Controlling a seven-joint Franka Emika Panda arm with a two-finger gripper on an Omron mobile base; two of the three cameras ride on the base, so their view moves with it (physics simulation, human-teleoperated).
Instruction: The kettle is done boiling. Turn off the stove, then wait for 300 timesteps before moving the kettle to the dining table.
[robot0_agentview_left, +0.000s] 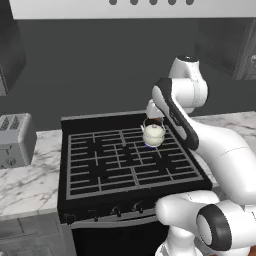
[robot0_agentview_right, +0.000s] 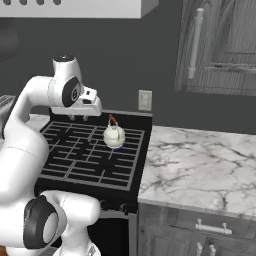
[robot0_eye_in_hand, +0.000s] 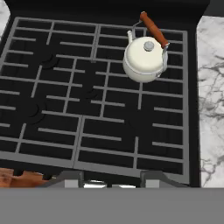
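wall (robot0_agentview_right: 125, 60): dark grey, plain | counter (robot0_agentview_right: 200, 160): white marble (grey veins) | cabinet (robot0_agentview_right: 220, 45): grey wood, long handle | toaster (robot0_agentview_left: 15, 140): left | outlet (robot0_agentview_right: 145, 100)

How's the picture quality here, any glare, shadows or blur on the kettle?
Left base view: soft and blurry, kettle evenly lit. Right base view: flat light, dark wall, faint shadow under the kettle. Hand view: sharpest; kettle crisp, no glare on the stove.

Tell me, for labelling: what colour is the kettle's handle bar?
Reddish-brown, on the cream kettle; the hand view shows it best.
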